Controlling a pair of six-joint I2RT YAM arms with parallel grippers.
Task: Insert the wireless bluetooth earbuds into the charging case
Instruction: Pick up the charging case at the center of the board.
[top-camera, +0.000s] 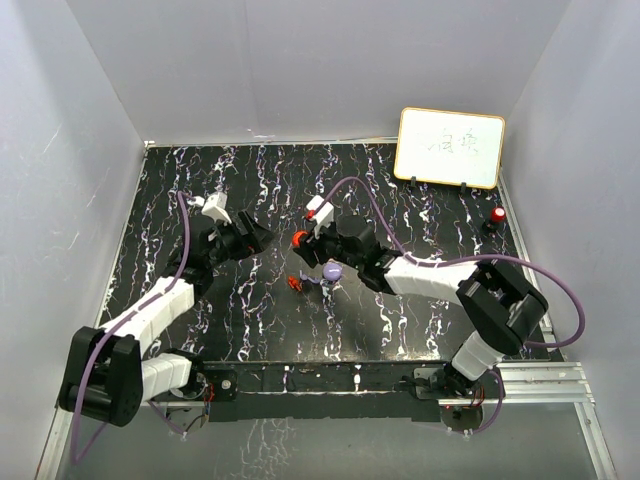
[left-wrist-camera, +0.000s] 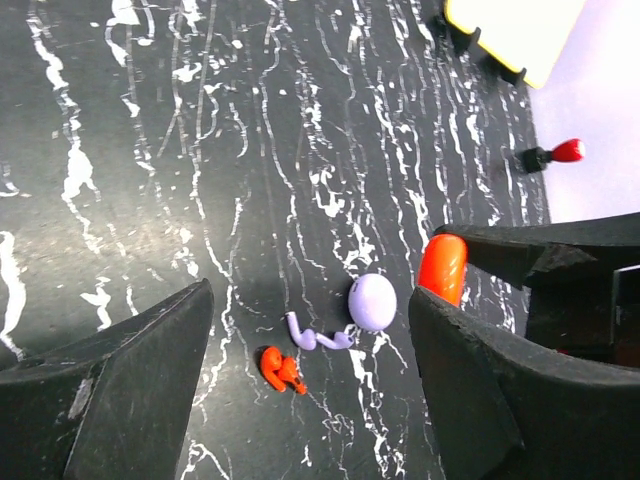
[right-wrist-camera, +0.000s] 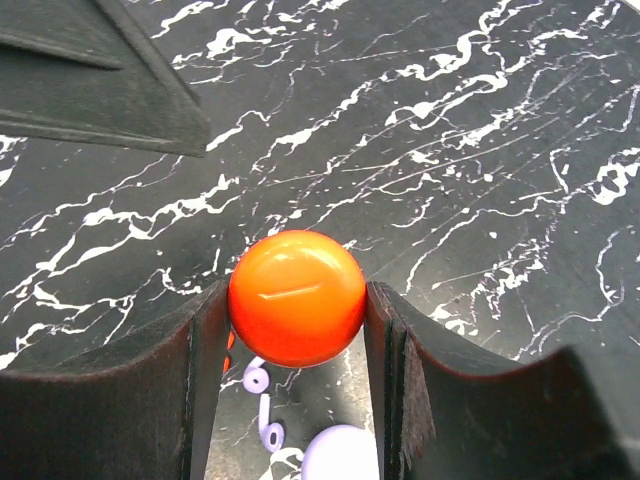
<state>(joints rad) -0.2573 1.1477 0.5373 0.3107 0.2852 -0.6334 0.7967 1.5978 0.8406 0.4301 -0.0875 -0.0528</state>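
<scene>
Your left pincer (top-camera: 262, 237) hangs wide open, empty. Ahead, between its fingers, the red earbud (left-wrist-camera: 281, 369) and purple earbud (left-wrist-camera: 318, 337) lie loose beside the purple case (left-wrist-camera: 372, 301). Your right pincer (top-camera: 306, 238) clamps the round red case (right-wrist-camera: 296, 297). Neither earbud is seated yet. The black marbled table (top-camera: 200, 320) has pale walls around it and a whiteboard (top-camera: 449, 147) far right.

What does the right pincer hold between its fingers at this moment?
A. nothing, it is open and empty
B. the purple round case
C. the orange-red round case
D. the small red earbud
C: in the right wrist view the right pincer is shut on the orange-red round case, while the purple round case and the small red earbud lie on the table.
</scene>
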